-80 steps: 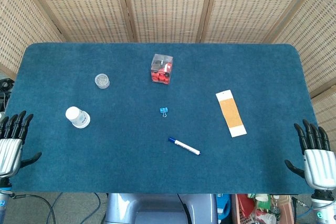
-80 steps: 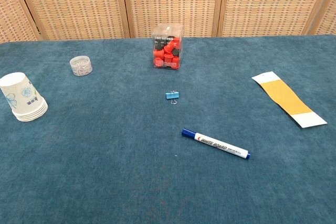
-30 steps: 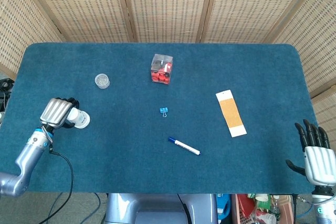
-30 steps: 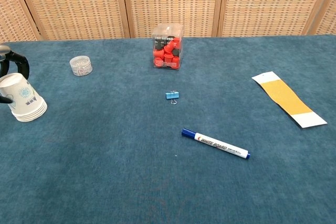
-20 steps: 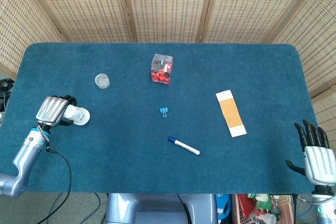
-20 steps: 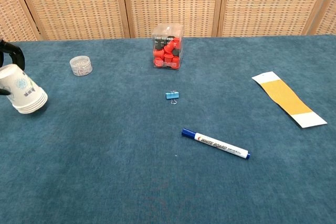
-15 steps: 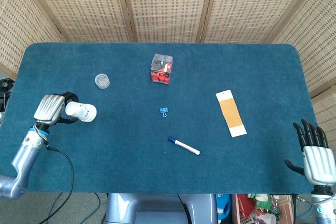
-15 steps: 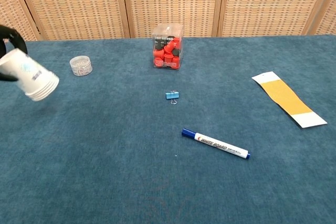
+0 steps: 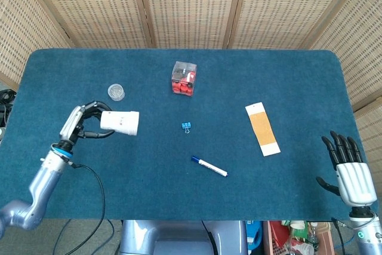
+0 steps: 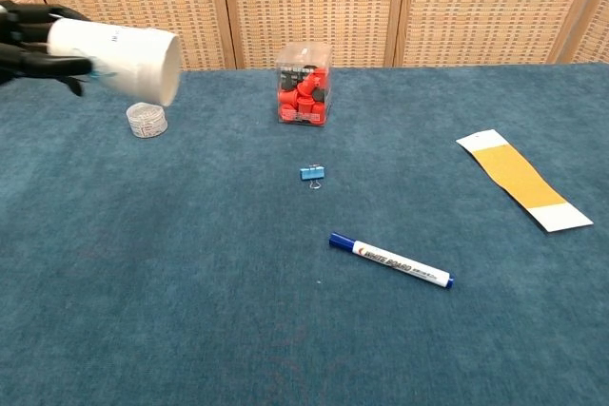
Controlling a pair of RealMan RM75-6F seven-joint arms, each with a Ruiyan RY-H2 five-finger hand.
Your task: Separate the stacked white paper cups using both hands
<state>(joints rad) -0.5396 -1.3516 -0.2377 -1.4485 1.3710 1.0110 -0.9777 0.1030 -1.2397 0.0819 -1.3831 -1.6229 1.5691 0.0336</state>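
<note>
My left hand [image 9: 83,122] [image 10: 33,40] grips the stack of white paper cups [image 9: 120,122] [image 10: 116,60] by its closed end. The stack is lifted off the table and lies on its side, with the rims pointing right. In the head view it hangs over the left part of the blue table, below the small round tin. My right hand [image 9: 349,171] is open at the table's front right corner, fingers spread, holding nothing. The chest view does not show it.
On the blue table [image 9: 286,88] lie a small round tin [image 9: 116,92] [image 10: 146,119], a clear box of red pieces [image 9: 184,78] [image 10: 304,84], a blue binder clip [image 9: 187,126] [image 10: 312,174], a whiteboard marker [image 9: 209,166] [image 10: 391,261] and an orange-and-white card [image 9: 262,128] [image 10: 519,179]. Wicker screens stand behind.
My left hand has raised the cup stack from the table, tipped it onto its side and carried it to the right. My right hand has crept slightly inward.
</note>
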